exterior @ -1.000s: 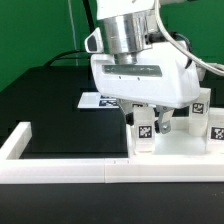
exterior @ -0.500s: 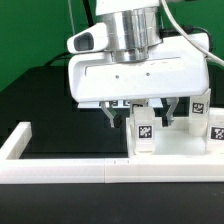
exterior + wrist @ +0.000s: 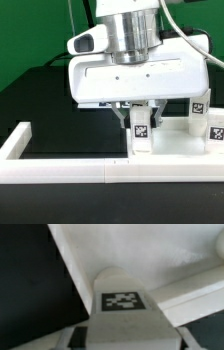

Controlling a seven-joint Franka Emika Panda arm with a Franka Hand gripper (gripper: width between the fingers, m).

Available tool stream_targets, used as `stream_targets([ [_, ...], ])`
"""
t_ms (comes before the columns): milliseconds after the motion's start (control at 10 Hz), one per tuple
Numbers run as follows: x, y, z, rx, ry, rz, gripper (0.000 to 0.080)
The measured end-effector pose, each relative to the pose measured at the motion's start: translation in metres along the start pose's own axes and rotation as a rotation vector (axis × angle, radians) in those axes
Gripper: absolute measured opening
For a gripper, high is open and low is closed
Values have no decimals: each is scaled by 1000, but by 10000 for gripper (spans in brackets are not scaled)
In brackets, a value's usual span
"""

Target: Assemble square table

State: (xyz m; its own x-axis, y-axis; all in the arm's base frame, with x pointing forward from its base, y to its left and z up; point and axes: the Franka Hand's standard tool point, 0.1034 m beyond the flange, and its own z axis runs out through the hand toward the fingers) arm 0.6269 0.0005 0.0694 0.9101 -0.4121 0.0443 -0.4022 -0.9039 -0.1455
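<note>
My gripper (image 3: 140,114) hangs low over the white parts at the exterior view's right. Its two fingers (image 3: 123,113) stand on either side of a small white table leg (image 3: 143,129) with a black-and-white tag, and they press on its sides. The wrist view shows the same leg (image 3: 122,303) filling the gap between the fingertips (image 3: 72,339). The white square tabletop (image 3: 178,143) lies right behind and beside the leg; its surface shows in the wrist view (image 3: 150,252). Two more tagged legs (image 3: 198,108) (image 3: 216,126) stand at the far right.
A long white border rail (image 3: 60,172) runs along the front, with a short arm (image 3: 15,140) turning back at the left. The marker board (image 3: 98,101) lies behind the gripper. The black table mat (image 3: 60,120) stretches to the left.
The hand has turned broadside over the leg. In the last half second the fingers have drawn in from wide apart onto the leg's sides.
</note>
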Motion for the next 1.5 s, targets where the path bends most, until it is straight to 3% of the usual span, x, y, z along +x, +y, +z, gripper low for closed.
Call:
stream_targets([
  [200,0,0,0,-1,0,118,288],
  [500,-2,-2,2,-18,-39,777,288],
  [700,-2,-4,3,-4,-63,1132,288],
  [1000,-2,-3,4,-7,-54,1056,290],
  [1200,-2,-5,7,8,36,617,571],
  [1300,-6,-3,10,5,42,470,571],
  [1400,-5,-3,9,2,43,412,633],
  [1500,-5,-2,10,0,43,348,645],
])
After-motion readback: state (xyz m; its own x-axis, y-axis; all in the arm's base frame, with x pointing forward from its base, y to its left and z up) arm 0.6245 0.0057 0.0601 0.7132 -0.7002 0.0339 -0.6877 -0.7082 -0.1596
